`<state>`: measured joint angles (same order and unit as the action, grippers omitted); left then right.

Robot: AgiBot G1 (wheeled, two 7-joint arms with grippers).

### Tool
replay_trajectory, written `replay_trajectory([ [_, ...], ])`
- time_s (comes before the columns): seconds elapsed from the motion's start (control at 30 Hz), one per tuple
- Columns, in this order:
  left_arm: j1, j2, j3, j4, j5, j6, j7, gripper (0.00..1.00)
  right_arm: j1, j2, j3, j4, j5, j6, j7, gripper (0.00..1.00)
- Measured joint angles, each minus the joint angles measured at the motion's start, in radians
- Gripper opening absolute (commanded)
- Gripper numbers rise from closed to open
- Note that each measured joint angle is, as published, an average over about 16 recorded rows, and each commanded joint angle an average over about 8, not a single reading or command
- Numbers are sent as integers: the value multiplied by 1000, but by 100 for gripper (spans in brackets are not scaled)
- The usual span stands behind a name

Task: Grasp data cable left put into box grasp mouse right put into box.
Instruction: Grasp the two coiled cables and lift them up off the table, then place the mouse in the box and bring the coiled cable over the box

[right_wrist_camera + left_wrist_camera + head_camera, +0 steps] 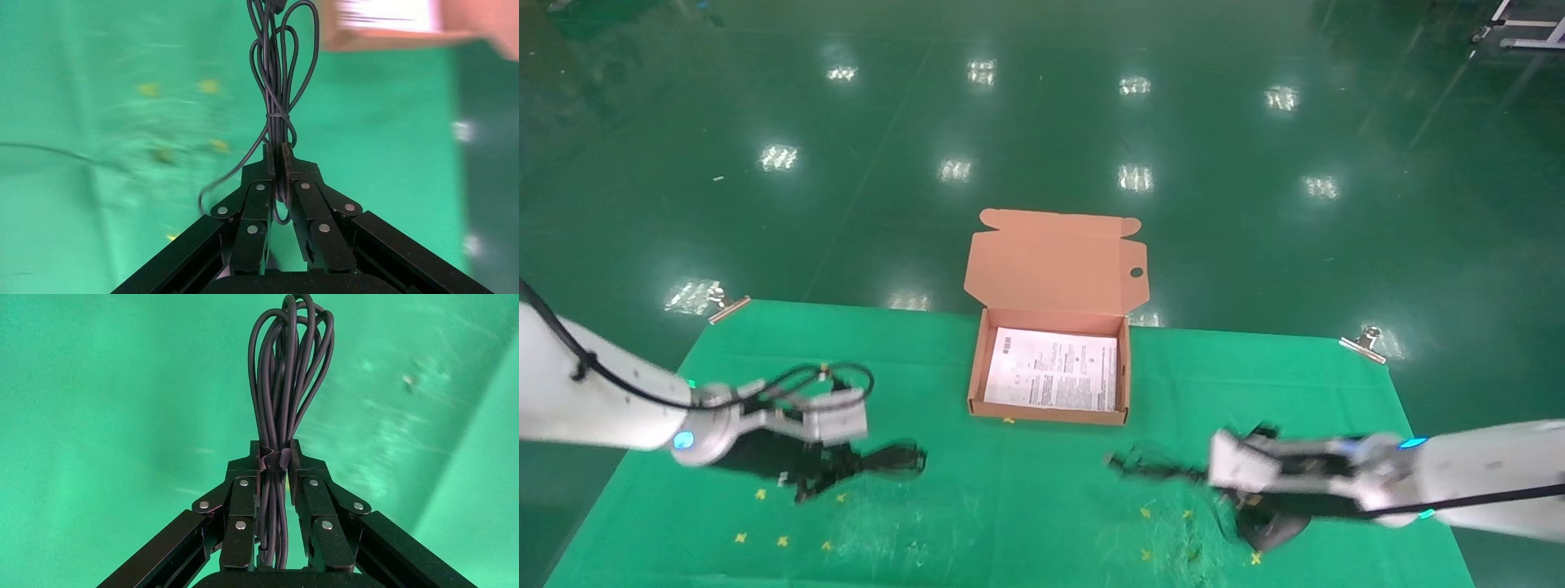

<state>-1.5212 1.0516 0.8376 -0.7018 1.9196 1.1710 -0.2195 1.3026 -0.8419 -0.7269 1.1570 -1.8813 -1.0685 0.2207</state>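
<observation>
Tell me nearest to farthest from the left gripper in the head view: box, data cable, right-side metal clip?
1. data cable, held in the left gripper.
2. box, middle, farther back.
3. metal clip, far right table edge.

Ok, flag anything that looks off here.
The right gripper is pinched on the mouse's cord, not its body. The left gripper holds the data cable at its tie; the box sits open.

Matt cardboard box (1054,265), green cloth table cover (1026,506), glossy floor (1042,122)
</observation>
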Motion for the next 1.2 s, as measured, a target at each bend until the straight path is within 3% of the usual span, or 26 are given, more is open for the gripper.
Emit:
replay_trajectory([
  [0.23, -42, -23, -11, -156, 25, -13, -43, 0, 56, 86, 79, 88, 8, 51, 93, 0],
  [0.43, -87, -10, -20, -249, 64, -54, -81, 0, 146, 82, 126, 112, 6, 94, 124, 0],
  [0.83, -198, 92, -33, -227, 181, -216, -115, 0, 328, -112, 150, -17, 14, 192, 61, 0],
  [1.2, -251, 156, -27, -158, 278, -305, -147, 0, 370, -247, 145, -148, 46, 249, -1, 0],
])
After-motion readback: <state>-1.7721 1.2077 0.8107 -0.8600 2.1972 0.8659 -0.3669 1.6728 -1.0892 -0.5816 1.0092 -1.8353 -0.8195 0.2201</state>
